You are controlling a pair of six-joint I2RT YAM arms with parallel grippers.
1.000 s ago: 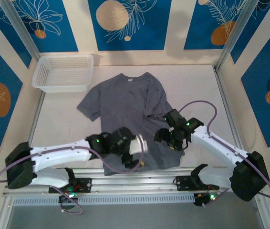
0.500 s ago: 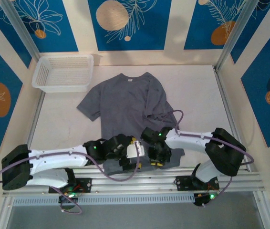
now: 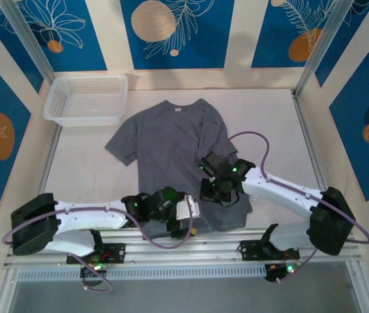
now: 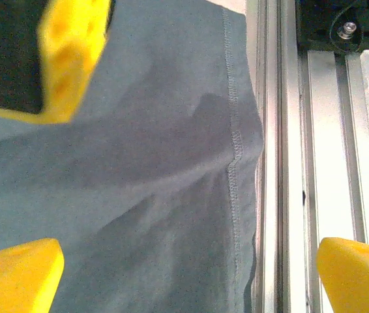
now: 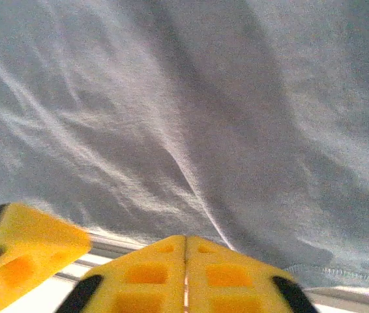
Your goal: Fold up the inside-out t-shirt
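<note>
The inside-out t-shirt (image 3: 171, 143), plain dark grey, lies flat with its collar at the far end and its hem at the near rail. My left gripper (image 3: 188, 220) hovers over the hem, wide open. In the left wrist view its midpoint (image 4: 188, 280) is over the stitched hem of the t-shirt (image 4: 139, 195), one finger above cloth and the other above the rail. My right gripper (image 3: 214, 194) is over the shirt's lower right part. In the right wrist view this gripper (image 5: 186, 242) is pressed shut, and a raised crease of the t-shirt (image 5: 204, 98) runs up to its tips.
A white mesh basket (image 3: 87, 99) stands at the far left corner. The aluminium rail (image 3: 236, 242) runs along the near edge, right next to the hem, and shows as the rail (image 4: 328, 163) in the left wrist view. Bare table lies left and right of the shirt.
My right gripper dropped to the hem, shut, then drew back over the shirt's lower right. The left gripper slid slightly toward the near edge and stays open.
</note>
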